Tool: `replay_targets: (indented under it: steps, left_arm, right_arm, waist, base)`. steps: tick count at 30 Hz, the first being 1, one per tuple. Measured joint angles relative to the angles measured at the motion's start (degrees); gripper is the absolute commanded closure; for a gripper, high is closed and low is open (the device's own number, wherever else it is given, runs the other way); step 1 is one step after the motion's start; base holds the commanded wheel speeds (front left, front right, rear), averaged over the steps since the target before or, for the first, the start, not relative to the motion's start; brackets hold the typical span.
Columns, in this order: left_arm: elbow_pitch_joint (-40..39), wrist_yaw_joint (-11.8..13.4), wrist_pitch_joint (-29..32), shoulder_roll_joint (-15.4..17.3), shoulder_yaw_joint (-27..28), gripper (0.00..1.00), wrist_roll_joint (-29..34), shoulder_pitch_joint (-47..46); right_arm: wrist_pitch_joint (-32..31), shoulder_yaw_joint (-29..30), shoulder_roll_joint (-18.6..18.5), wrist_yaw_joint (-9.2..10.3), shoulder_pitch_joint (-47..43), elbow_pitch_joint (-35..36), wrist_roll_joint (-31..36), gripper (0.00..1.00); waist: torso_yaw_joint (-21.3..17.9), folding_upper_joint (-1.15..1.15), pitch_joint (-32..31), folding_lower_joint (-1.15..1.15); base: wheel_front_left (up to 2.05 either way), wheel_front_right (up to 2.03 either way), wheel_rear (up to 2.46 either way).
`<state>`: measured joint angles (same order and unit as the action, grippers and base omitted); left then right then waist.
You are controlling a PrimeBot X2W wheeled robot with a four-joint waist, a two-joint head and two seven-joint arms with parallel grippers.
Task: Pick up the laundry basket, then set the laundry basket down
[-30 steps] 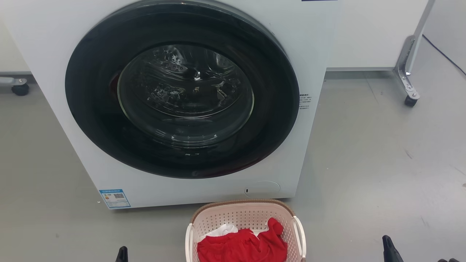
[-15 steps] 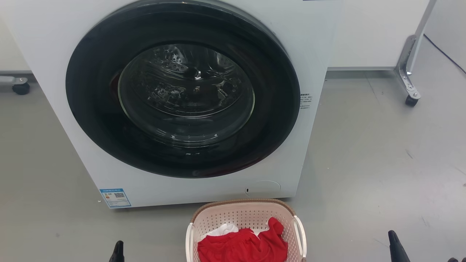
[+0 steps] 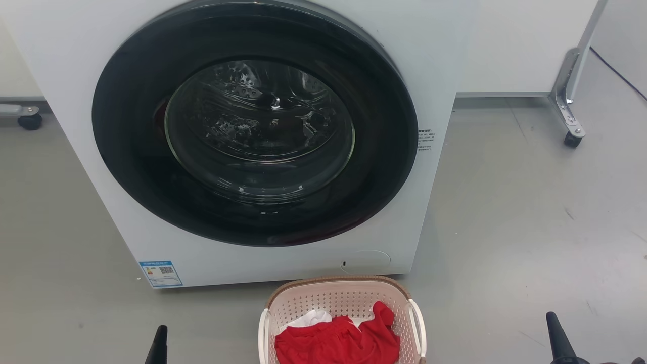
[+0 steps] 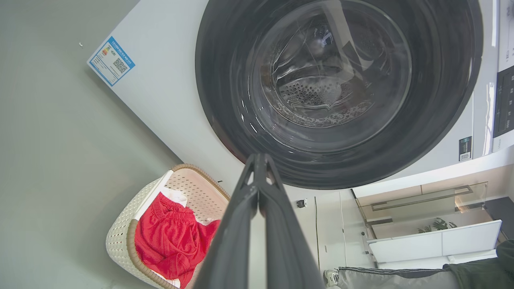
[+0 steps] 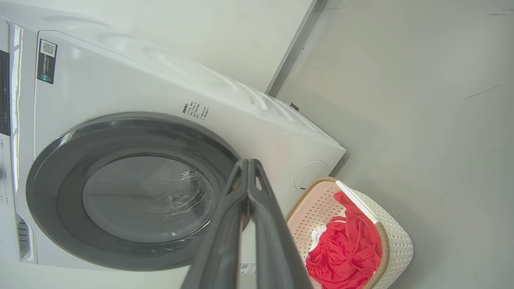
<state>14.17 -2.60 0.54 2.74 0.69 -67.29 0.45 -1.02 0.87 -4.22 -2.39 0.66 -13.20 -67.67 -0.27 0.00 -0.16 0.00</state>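
The pale pink laundry basket (image 3: 349, 298) stands on the grey floor right before the washer, at the bottom middle of the head view, with red and white clothes (image 3: 338, 341) in it. It also lies at the lower left of the left wrist view (image 4: 120, 237) and the lower right of the right wrist view (image 5: 397, 237). My left gripper (image 3: 159, 344) pokes up at the bottom left, well to the left of the basket, its fingers pressed together (image 4: 259, 160). Far off to the basket's right is my right gripper (image 3: 556, 333), fingers likewise shut (image 5: 249, 164). Neither touches the basket.
A white front-loading washer (image 3: 445, 60) with a closed dark round door (image 3: 252, 121) rises directly behind the basket. A metal frame leg on a caster (image 3: 571, 136) stands at the back right, another caster (image 3: 28, 121) at the far left. Open grey floor lies on both sides.
Both grippers' tips have risen a little further into the head view and spread slightly outward. The basket has stayed put.
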Motion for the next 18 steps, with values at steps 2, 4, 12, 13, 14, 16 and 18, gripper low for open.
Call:
replay_targets:
  steps: [2, 4, 12, 13, 14, 16, 18]
  left_arm:
    - [0.13, -0.44, 0.47, -0.01, 0.32, 1.00, -1.40, -0.48]
    - [0.36, -0.52, 0.93, -0.03, 0.58, 1.00, -2.93, -0.77]
    - [1.04, -1.53, 2.47, -0.08, 1.76, 1.00, -9.11, -1.91]
    - [1.20, -1.86, 2.68, -0.08, 1.97, 1.00, -10.02, -2.08]
    - [1.26, -2.02, 2.89, -0.09, 2.12, 1.00, -11.01, -2.31]
    - [1.41, -2.14, 3.09, -0.10, 2.35, 1.00, -12.39, -2.71]
    - [1.57, -2.55, 3.47, -0.11, 2.63, 1.00, -14.21, -2.92]
  right_arm:
    - [-0.45, 0.45, 0.13, -0.22, 0.29, -0.16, -1.67, 1.00]
    - [-0.76, 0.90, 0.27, -0.66, 0.46, -0.48, -3.04, 1.00]
    - [-2.05, 2.66, 0.68, -1.67, 1.53, -1.53, -9.43, 1.00]
    - [-2.44, 2.90, 0.73, -1.75, 1.61, -1.70, -10.04, 1.00]
    - [-2.50, 3.09, 0.77, -1.97, 1.77, -1.86, -10.83, 1.00]
    - [-2.81, 3.54, 0.90, -2.22, 2.24, -2.02, -12.56, 1.00]
    - [-3.07, 3.97, 1.02, -2.66, 2.58, -2.15, -13.89, 1.00]
  waist:
    - [0.02, 0.00, 0.02, 0.00]
    - [0.03, 0.00, 0.04, 0.00]
    - [0.11, 0.00, 0.11, 0.00]
    - [0.12, 0.00, 0.11, 0.00]
    - [0.12, 0.00, 0.12, 0.00]
    - [0.14, 0.00, 0.14, 0.00]
    - [0.16, 0.00, 0.16, 0.00]
  base:
    - [0.00, 0.00, 0.00]
    - [0.00, 0.00, 0.00]
    - [0.00, 0.00, 0.00]
    - [0.00, 0.00, 0.00]
    - [0.00, 0.00, 0.00]
    - [0.00, 0.00, 0.00]
    - [0.00, 0.00, 0.00]
